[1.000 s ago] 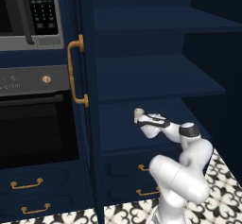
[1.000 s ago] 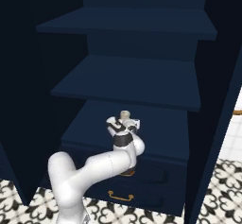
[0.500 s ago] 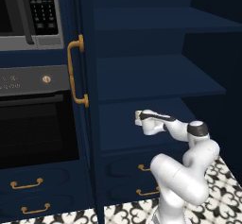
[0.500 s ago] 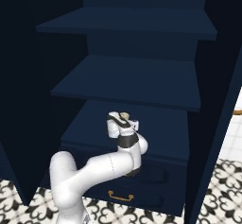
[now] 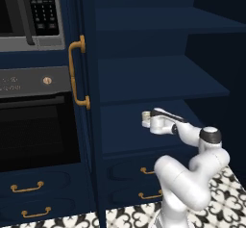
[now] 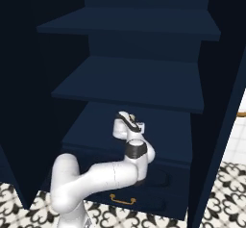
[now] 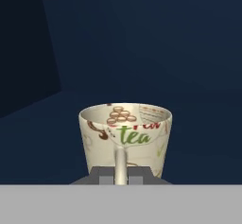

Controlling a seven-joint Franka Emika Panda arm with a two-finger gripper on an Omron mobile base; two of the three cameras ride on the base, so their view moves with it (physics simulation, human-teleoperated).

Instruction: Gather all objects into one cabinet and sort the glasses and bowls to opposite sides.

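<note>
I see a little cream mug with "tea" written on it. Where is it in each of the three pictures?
Left base view: the cream mug is just right of centre, at the gripper's tip, over the lowest open shelf.
Right base view: the arm's wrist hides most of it; I cannot pick it out.
Hand view: lower centre, upright, handle pinched between the fingertips.
Shared landmark: that navy shelf.
</note>
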